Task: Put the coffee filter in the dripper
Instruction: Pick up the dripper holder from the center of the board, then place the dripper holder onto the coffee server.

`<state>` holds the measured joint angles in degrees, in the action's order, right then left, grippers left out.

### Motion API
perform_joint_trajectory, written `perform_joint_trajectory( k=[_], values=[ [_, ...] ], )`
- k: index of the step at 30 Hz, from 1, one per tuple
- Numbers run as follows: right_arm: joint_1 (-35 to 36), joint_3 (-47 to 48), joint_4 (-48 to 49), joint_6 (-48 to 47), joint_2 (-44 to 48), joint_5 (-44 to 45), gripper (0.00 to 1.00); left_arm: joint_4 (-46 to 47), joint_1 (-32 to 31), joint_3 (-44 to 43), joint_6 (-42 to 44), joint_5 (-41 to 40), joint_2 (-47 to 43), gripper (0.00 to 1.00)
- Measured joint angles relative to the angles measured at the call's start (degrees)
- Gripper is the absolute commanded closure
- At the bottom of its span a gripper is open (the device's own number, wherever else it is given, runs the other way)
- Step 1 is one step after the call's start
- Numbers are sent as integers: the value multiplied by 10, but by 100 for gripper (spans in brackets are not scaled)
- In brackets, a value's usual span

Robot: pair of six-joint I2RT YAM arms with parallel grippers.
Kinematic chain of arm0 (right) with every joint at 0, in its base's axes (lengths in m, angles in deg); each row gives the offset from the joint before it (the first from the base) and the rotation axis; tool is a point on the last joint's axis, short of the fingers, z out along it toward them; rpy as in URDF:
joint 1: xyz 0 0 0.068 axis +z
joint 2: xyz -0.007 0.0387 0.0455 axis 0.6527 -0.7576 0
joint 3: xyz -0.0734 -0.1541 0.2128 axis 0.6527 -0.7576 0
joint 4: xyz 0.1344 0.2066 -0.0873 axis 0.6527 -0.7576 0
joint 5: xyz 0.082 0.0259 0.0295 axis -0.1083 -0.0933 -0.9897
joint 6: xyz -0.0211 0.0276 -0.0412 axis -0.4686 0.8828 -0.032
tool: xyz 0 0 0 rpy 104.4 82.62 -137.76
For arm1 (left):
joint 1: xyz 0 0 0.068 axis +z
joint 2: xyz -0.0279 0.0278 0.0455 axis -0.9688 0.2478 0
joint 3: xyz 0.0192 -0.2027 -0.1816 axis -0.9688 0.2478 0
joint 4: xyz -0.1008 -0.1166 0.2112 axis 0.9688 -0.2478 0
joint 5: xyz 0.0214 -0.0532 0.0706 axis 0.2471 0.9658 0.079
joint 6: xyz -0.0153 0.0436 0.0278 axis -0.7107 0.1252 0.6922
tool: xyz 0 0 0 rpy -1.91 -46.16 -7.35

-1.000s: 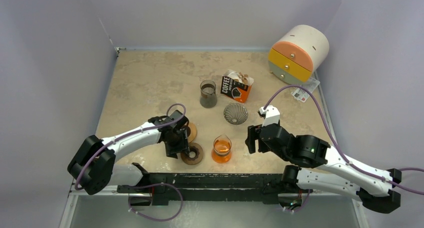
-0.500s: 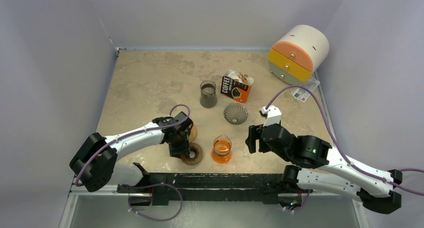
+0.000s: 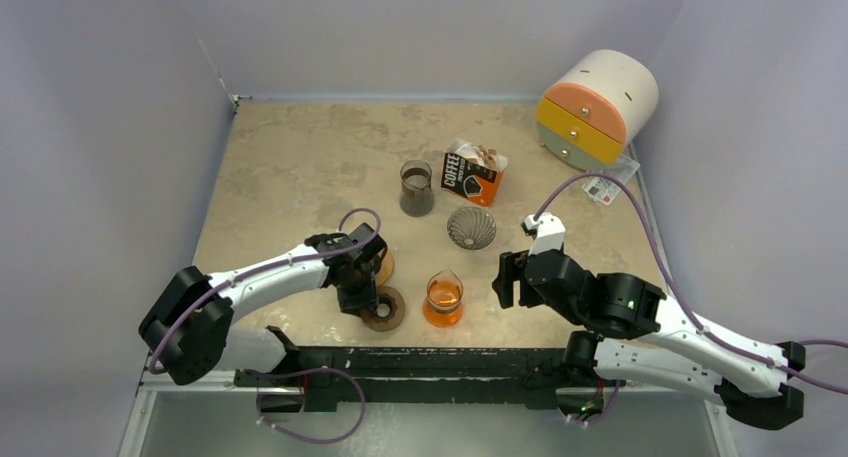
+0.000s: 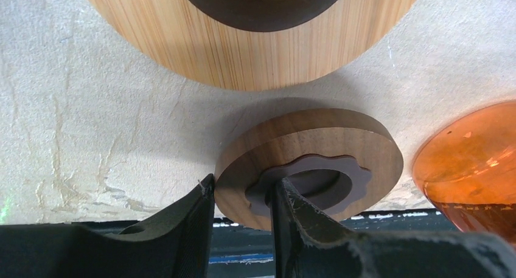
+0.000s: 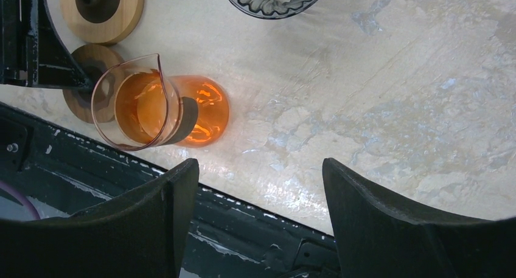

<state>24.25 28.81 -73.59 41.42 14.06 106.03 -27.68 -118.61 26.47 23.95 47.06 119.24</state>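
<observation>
1. The left end effector (image 4: pixel 240 199) is clamped on the dark ring (image 4: pixel 316 168), with one finger outside the rim and the other down in the centre hole. I judge that pinching across the wall is the only hold a flat disc on the tabletop (image 4: pixel 91 126) offers. The ring looks like the dripper's collar, so this is likely groundwork, not the filter step itself.
2. Just beyond lies the light ring (image 4: pixel 255 47), and the carafe (image 4: pixel 468 156) stands to one side. The two rings do not touch.
3. The right end effector (image 5: pixel 261 223) has its fingers wide apart and holds nothing. It hovers over bare tabletop beside the carafe, probably waiting within reach of the dripper.
4. The dripper (image 3: pixel 471 227) sits mouth up and empty, between the carafe and the box (image 3: pixel 464 182).
5. The filter (image 3: pixel 487 158) pokes from the box's open top, behind the dripper and well apart from both end effectors. It is not yet picked up.
6. Farther back stand a jar (image 3: pixel 416 188) and, in the corner, the drawers (image 3: pixel 597 107).
7. The left fingertips show in the wrist view, but how deep the grip goes is hard to judge. The right wrist view crops the dripper to its near edge. How many filters the box holds, and what the dark stuff in the jar is, cannot be made out.
</observation>
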Motion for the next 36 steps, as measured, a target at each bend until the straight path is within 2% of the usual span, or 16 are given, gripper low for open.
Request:
perform_joint_trajectory(
  k=[11,24,28,36],
  values=[
    [0,5,-9,0,0,0,23,-61,-2,-72,36,1,-29,100],
    [0,43,-32,3,0,5,23,-183,-2,-282,131,35,-45,100],
    [0,53,-39,3,1,15,23,-208,-7,-351,157,56,-25,100],
    [0,62,-81,10,5,45,22,-259,-49,-470,201,63,73,100]
  ],
)
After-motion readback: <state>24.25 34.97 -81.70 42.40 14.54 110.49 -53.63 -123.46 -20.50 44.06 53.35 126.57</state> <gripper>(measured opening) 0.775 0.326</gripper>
